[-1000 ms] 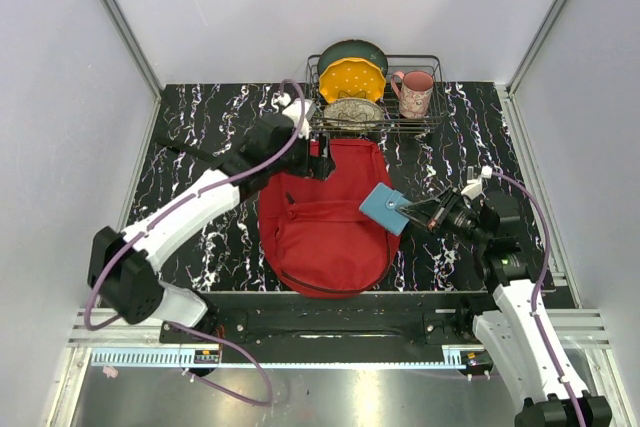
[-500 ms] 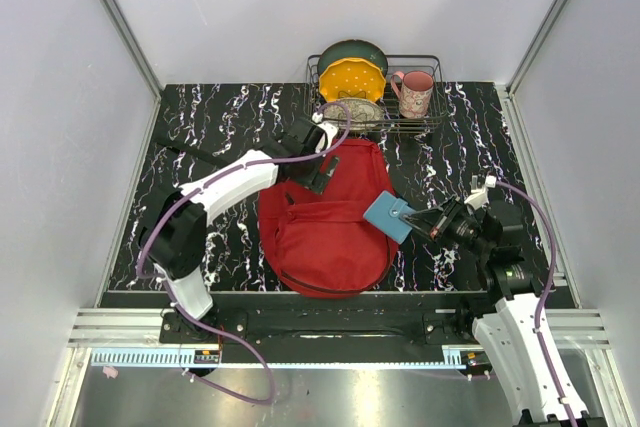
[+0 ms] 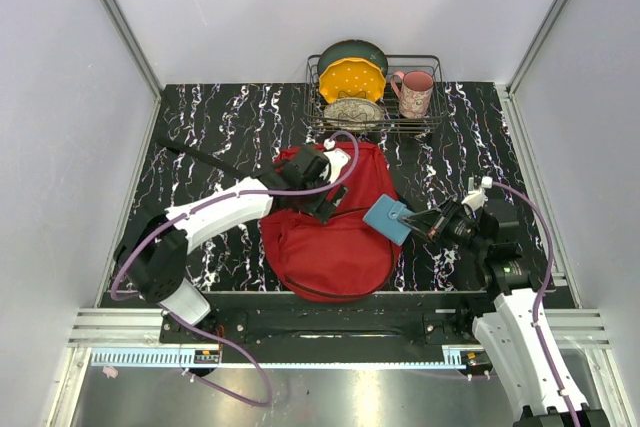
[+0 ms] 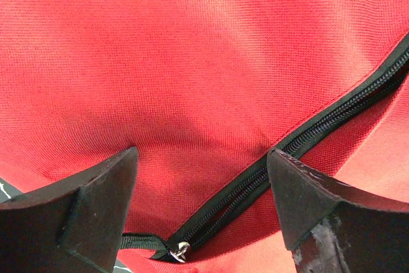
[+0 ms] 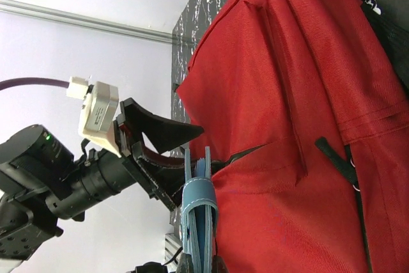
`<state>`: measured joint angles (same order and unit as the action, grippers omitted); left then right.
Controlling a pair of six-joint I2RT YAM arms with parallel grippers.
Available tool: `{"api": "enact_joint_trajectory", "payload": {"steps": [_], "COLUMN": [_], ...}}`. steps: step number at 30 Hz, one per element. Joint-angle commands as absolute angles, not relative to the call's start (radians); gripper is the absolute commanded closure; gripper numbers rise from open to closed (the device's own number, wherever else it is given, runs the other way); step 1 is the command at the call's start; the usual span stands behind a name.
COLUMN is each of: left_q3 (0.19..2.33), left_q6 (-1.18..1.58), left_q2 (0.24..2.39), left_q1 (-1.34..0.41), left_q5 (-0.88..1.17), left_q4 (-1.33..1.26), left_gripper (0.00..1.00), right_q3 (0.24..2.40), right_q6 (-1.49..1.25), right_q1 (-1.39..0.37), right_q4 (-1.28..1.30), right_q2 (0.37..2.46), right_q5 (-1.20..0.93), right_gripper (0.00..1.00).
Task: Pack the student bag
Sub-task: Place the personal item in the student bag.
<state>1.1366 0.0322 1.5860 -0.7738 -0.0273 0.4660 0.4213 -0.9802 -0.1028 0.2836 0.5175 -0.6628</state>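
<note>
Desk (image 3: 200, 137): black marble, student bag (image 3: 330, 237) lying flat.
Left claw (image 4: 201, 158): spread wide over the red fabric.
Right claw (image 3: 418, 219): clamped on blue notebook (image 3: 386, 219).

Bright, even, diffuse light from above fills the white-walled cell, and shadows are soft and short. The top view is sharp throughout. In the left wrist view the student bag (image 4: 192, 49) shows crisp weave, with a soft dark shadow across its middle. The right wrist view is clear, its pale wall brightly lit.
</note>
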Motion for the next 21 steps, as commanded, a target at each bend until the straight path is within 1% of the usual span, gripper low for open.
{"api": "enact_joint_trajectory", "payload": {"steps": [1,7,9,10,11,13,14,16,17,20,21], "left_q3": [1.065,1.012,1.012,1.015,1.019,1.029,1.032,1.038,1.039,1.039,1.039], "left_q6": [0.06,0.092,0.113,0.12,0.136,0.158,0.176,0.189,0.199,0.213,0.215], "left_q2": [1.552,1.557,1.583,1.595,1.607,1.641,1.65,1.667,1.667,1.666,1.661], "left_q1": [-0.816,-0.887,-0.92,-0.926,-0.931,-0.937,-0.937,-0.936,-0.937,-0.937,-0.936], "left_q5": [0.002,-0.185,-0.253,-0.264,-0.274,-0.307,-0.317,-0.35,-0.357,-0.377,-0.382], "left_q4": [0.45,0.388,0.37,0.362,0.353,0.347,0.345,0.347,0.348,0.347,0.348], "left_gripper": [0.14,0.14,0.16,0.2,0.27,0.36,0.48,0.61,0.71,0.85,0.93], "right_q3": [0.411,0.393,0.39,0.39,0.39,0.39,0.391,0.391,0.391,0.388,0.387], "right_q6": [-0.963,-0.966,-0.971,-0.971,-0.971,-0.968,-0.969,-0.966,-0.966,-0.968,-0.971], "right_q1": [-0.107,-0.107,-0.107,-0.107,-0.106,-0.107,-0.107,-0.107,-0.107,-0.107,-0.107], "right_q4": [0.239,0.232,0.226,0.222,0.224,0.224,0.224,0.23,0.235,0.241,0.241], "right_q2": [0.517,0.523,0.523,0.525,0.526,0.529,0.525,0.522,0.52,0.509,0.509], "right_q5": [-0.66,-0.657,-0.657,-0.657,-0.657,-0.658,-0.658,-0.658,-0.657,-0.65,-0.647], "right_gripper": [1.0,1.0,1.0,1.0,1.0,1.0,1.0,1.0,1.0,1.0,1.0]}}
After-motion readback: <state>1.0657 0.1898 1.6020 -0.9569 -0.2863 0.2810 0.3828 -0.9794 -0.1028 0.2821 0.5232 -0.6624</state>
